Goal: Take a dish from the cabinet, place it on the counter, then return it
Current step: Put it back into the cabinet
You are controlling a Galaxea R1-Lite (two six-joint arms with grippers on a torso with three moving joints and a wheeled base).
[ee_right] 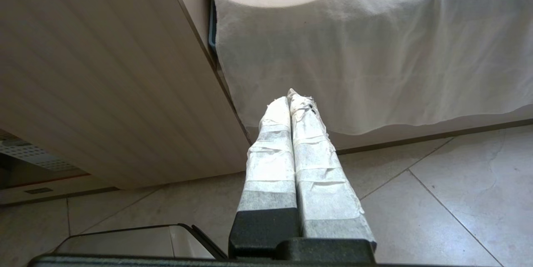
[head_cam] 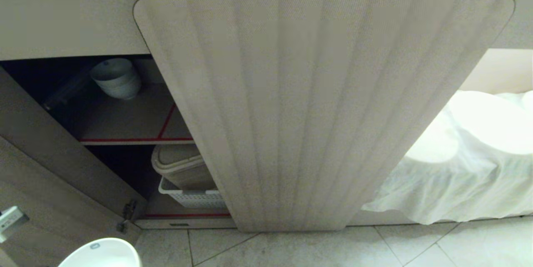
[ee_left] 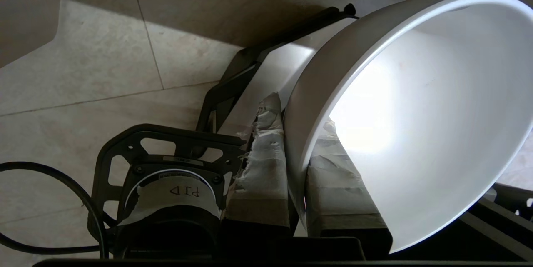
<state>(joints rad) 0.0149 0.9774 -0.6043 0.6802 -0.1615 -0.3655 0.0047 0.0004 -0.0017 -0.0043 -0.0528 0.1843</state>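
Observation:
The dish (ee_left: 416, 113), a plain white deep bowl, is tilted on its side low over the tiled floor. My left gripper (ee_left: 297, 113) is shut on its rim, one taped finger (ee_left: 266, 154) outside the wall and the other inside. Only the dish's rim (head_cam: 104, 254) shows in the head view, at the bottom left before the cabinet (head_cam: 325, 113). The cabinet's left side stands open onto a dark interior with a red-edged shelf (head_cam: 125, 127). My right gripper (ee_right: 291, 96) hangs shut and empty near the fluted door. The counter's top is out of view.
A stack of white bowls (head_cam: 116, 77) sits at the back of the upper shelf. Below it are a lidded beige bin (head_cam: 183, 167) and a white basket (head_cam: 195, 198). The left door (head_cam: 50, 167) swings outward. A white cloth (head_cam: 458, 175) drapes over things at the right.

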